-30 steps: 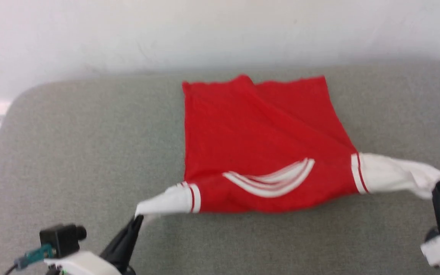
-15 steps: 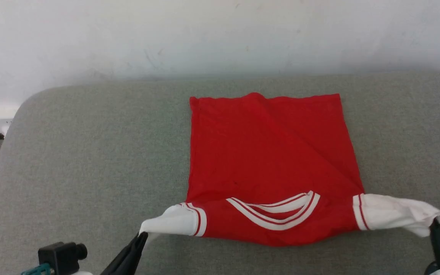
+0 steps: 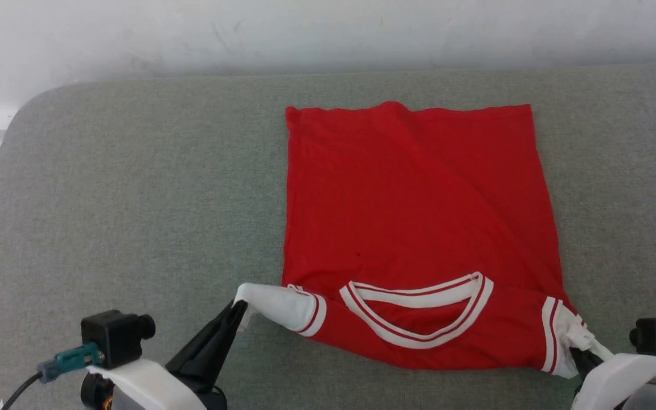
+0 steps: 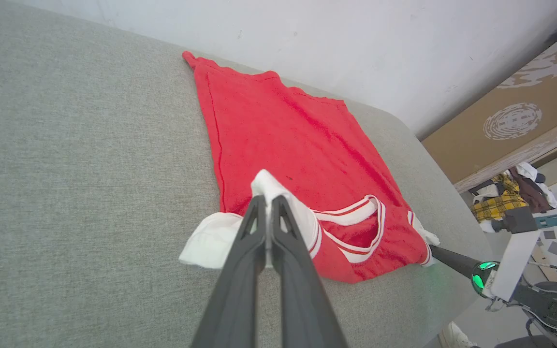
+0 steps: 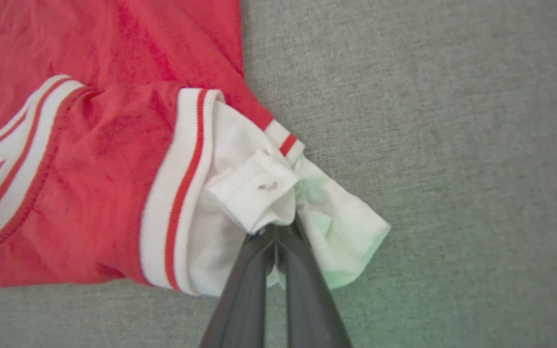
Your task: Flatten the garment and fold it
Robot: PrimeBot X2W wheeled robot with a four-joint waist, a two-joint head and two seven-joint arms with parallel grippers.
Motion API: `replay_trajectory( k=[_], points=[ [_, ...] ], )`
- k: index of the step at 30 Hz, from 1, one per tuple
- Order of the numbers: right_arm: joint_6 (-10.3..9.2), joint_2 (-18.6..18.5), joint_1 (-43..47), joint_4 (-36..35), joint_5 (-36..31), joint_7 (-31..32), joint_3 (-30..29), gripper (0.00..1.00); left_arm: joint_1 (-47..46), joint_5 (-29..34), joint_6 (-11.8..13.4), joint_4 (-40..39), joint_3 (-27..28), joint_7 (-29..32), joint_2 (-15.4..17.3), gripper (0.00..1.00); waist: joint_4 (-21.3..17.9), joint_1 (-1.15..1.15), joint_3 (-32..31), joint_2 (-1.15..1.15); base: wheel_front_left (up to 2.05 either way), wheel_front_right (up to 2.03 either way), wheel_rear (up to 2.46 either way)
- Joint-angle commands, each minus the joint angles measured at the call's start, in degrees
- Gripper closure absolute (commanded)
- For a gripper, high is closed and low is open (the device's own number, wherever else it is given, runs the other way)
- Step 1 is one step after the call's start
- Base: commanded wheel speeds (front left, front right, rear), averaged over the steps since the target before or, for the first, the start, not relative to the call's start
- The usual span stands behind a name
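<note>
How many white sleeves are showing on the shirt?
2. The left sleeve sticks out at the garment's near left corner, pinched in the left gripper; the right sleeve is bunched at its near right corner, in the right gripper.

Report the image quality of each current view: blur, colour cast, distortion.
Head view: sharp, evenly lit, the garment casting no hard shadow. Left wrist view: crisp around the left claw, wide-angle bowing of the cushion, a green lamp glowing on the other arm. Right wrist view: slightly soft, with a green tint on the white sleeve beside the right claw.
</note>
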Motion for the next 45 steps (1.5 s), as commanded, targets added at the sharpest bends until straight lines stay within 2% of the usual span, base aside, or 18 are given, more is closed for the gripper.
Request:
replay_trajectory(
  k=[1, 4, 5, 6, 7, 8, 12, 17, 20, 23, 27, 32, 37, 45],
  points=[
    [-0.04, 0.04, -1.30, 2.28, -1.47, 0.52, 0.47, 1.00, -1.19, 0.46, -0.51, 0.14, -0.23, 0.17, -0.41, 1.00, 0.57, -0.01, 0.48, 0.00, 0.00, 0.00, 0.00],
    [-0.04, 0.04, -3.07, 6.14, -3.02, 0.26, 0.47, 1.00, -2.00, 0.61, -0.83, 0.34, -0.59, 0.50, -0.52, 1.00, 0.97, -0.01, 0.60, 0.00, 0.00, 0.00, 0.00],
    [-0.04, 0.04, -3.58, 6.86, -3.06, 0.05, 0.45, 0.93, -2.18, 0.64, -0.91, 0.37, -0.63, 0.57, -0.48, 1.00, 1.07, -0.01, 0.63, 0.00, 0.00, 0.00, 0.00],
    [-0.04, 0.05, -4.05, 7.23, -2.68, -0.06, 0.21, 0.68, -2.26, 0.67, -0.94, 0.37, -0.63, 0.62, -0.40, 1.00, 1.12, -0.01, 0.64, 0.00, 0.00, 0.00, 0.00],
    [-0.04, 0.05, -4.40, 7.19, -2.49, -0.04, 0.08, 0.31, -2.26, 0.68, -0.93, 0.31, -0.59, 0.64, -0.31, 1.00, 1.11, -0.01, 0.63, 0.00, 0.00, 0.00, 0.00],
    [-0.04, 0.02, -4.54, 6.76, -2.39, 0.28, 0.22, 0.00, -2.20, 0.69, -0.88, 0.20, -0.54, 0.64, -0.21, 1.00, 1.07, -0.01, 0.63, 0.00, 0.00, 0.00, 0.00],
    [-0.04, -0.79, -3.84, 0.87, 0.22, 4.42, 0.63, 0.00, -1.84, 0.80, -0.62, -0.45, -0.39, 0.51, 0.08, 1.00, 0.76, -0.01, 0.75, 0.00, 0.00, 0.00, 0.00],
    [-0.04, -3.05, -3.40, -14.87, 3.64, 11.11, -1.45, 0.00, -1.50, 1.08, -0.39, -1.26, -0.23, -0.09, 0.10, 1.00, 0.46, -0.01, 1.49, 0.00, 0.00, 0.00, 0.00],
    [-0.04, -4.29, -5.71, -22.91, 4.07, 15.42, -3.81, 0.00, -1.68, 1.43, -0.49, -1.66, -0.34, -0.34, 0.10, 1.00, 0.75, -0.01, 2.51, 0.00, 0.00, 0.00, 0.00],
    [-0.04, -7.04, -10.78, -26.63, 2.14, 17.53, -4.60, 0.00, -2.12, 1.87, -0.68, -2.08, -0.50, -0.56, 0.06, 1.00, 1.27, -0.01, 3.86, 0.00, 0.00, 0.00, 0.00],
    [-0.04, -8.39, -20.55, -24.19, -0.21, 18.41, -4.03, 0.00, -3.18, 2.67, -0.99, -2.84, -0.69, -0.85, -0.01, 1.00, 2.26, -0.01, 6.28, 0.00, 0.00, 0.00, 0.00],
    [-0.04, -8.64, -33.65, -14.57, -3.94, 19.17, -2.81, 0.00, -5.30, 3.68, -1.63, -3.71, -1.32, -0.56, -0.19, 1.00, 4.04, -0.01, 10.30, 0.00, 0.00, 0.00, 0.00],
    [-0.04, -7.65, -45.04, -5.15, -8.97, 20.01, -4.14, 0.00, -7.99, 4.46, -2.57, -4.28, -1.92, -0.31, -0.72, 1.00, 6.31, -0.01, 14.95, 0.00, 0.00, 0.00, 0.00],
    [-0.04, -6.77, -53.94, 4.95, -16.76, 21.54, -7.99, 0.00, -10.85, 5.26, -3.55, -4.38, -2.62, -0.38, -1.61, 1.00, 9.02, -0.01, 20.16, 0.00, 0.00, 0.00, 0.00]
  ],
)
